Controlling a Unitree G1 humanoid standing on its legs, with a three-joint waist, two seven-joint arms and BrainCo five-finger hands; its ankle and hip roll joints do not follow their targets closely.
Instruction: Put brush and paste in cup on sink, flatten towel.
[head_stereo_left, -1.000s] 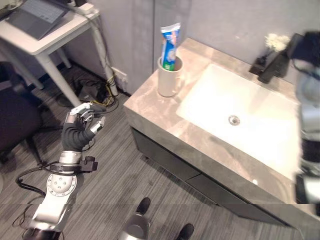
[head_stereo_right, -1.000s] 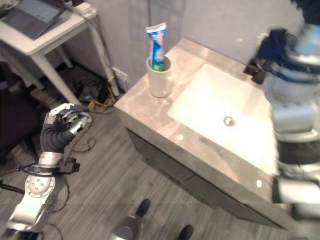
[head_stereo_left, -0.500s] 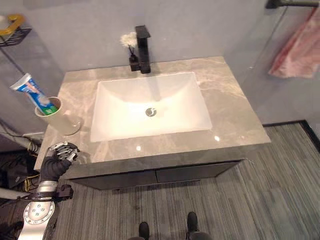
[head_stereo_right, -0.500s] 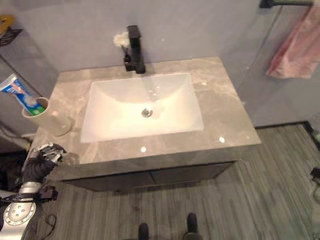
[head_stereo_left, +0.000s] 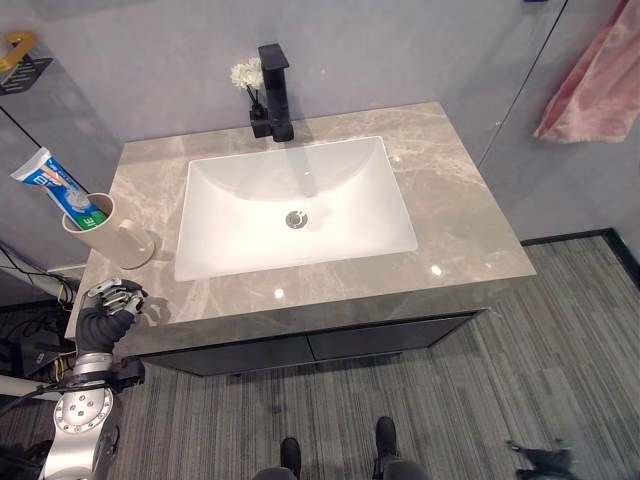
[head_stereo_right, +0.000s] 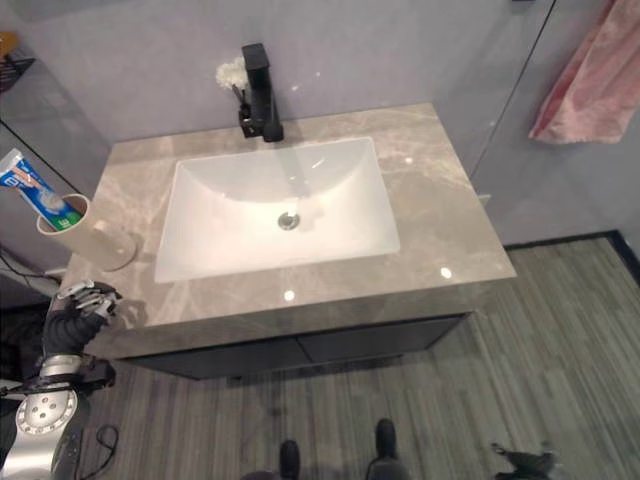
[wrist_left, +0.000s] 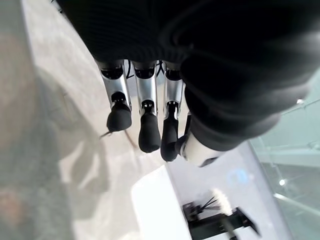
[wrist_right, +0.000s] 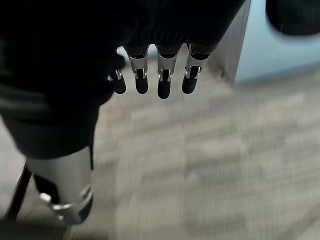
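A cream cup (head_stereo_left: 98, 231) stands on the grey marble counter (head_stereo_left: 450, 190) at its left end, with a blue and white toothpaste tube (head_stereo_left: 52, 179) leaning out of it. A pink towel (head_stereo_left: 597, 76) hangs bunched on the wall at the upper right. My left hand (head_stereo_left: 108, 304) hovers at the counter's front left corner, below the cup, fingers (wrist_left: 148, 131) relaxed and holding nothing. My right hand (wrist_right: 164, 82) hangs over the wood-look floor, fingers loose and holding nothing.
A white basin (head_stereo_left: 295, 205) fills the counter's middle, with a black faucet (head_stereo_left: 274, 92) and a small white flower (head_stereo_left: 245, 74) behind it. A thin dark seam runs down the wall between counter and towel. A wire shelf (head_stereo_left: 22, 62) hangs at the upper left.
The camera swung from the counter's left end to face the sink square on. My left hand stays low by the front left corner. The cup and tube have not moved.
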